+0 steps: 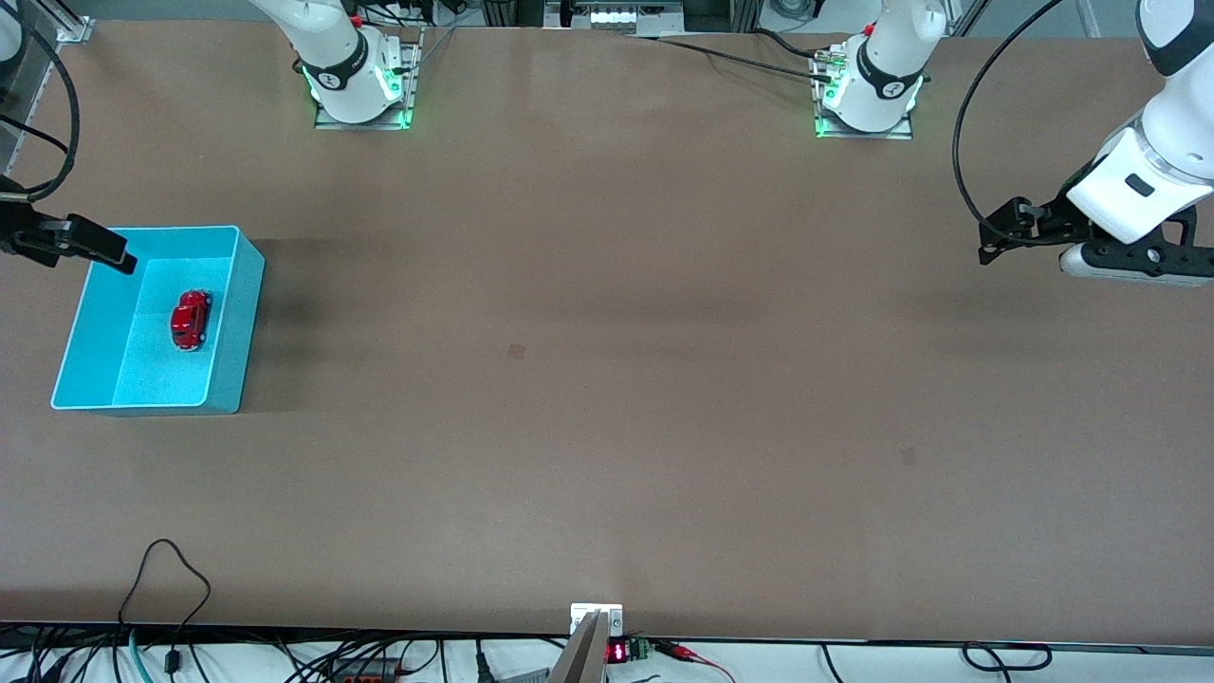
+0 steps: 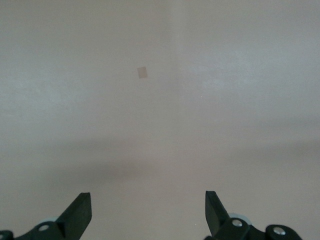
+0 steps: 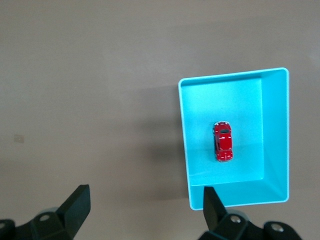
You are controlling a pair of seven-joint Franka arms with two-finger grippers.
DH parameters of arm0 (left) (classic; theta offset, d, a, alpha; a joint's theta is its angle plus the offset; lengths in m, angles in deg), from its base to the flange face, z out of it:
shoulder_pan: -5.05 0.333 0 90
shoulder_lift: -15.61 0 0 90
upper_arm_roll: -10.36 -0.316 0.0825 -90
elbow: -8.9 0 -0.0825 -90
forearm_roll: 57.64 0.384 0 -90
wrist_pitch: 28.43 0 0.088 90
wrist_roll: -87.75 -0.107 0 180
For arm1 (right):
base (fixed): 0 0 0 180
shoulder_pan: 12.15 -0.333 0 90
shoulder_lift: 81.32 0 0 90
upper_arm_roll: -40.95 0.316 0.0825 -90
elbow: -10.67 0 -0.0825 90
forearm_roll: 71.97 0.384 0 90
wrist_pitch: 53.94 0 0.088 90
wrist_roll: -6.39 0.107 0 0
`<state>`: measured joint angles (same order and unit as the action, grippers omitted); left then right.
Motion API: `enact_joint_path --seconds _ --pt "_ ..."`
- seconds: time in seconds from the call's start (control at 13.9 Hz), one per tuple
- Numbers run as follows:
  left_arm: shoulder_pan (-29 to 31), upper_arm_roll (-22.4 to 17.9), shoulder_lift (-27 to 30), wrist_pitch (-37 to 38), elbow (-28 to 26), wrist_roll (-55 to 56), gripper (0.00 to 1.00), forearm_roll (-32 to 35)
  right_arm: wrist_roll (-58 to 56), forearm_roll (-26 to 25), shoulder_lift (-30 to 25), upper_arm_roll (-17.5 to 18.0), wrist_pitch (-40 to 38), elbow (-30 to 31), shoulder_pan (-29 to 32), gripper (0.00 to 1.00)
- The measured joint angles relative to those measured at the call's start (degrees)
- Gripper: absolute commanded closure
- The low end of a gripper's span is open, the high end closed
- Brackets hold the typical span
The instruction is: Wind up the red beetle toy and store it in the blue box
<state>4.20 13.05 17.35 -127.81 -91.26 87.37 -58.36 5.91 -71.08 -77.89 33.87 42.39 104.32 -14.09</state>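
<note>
Little can be read here. A small display (image 1: 616, 652) at the table's edge nearest the front camera shows red digits, too small to make out, perhaps two figures. No label shows on anything else.

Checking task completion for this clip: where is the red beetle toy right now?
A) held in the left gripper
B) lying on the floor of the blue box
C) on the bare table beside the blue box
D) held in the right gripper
B: the red beetle toy lies inside the blue box, and both the right gripper and left gripper are open and hold nothing.
</note>
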Motion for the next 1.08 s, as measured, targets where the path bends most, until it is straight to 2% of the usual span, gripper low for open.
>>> enact_joint_path --seconds 0.22,0.51,1.08 --pt "0.0 0.0 0.0 0.0 0.0 0.0 0.0 0.0 5.0 -0.1 0.0 1.8 -0.4 0.0 -0.6 0.0" --pt "0.0 0.0 0.0 0.0 0.0 0.0 0.0 0.0 -2.2 -0.3 -0.2 1.1 -2.3 0.0 0.1 0.0" --pt "0.0 0.0 0.0 0.0 0.0 0.0 0.0 0.0 -1.6 -0.3 -4.2 1.1 -2.6 2.4 0.3 0.0"
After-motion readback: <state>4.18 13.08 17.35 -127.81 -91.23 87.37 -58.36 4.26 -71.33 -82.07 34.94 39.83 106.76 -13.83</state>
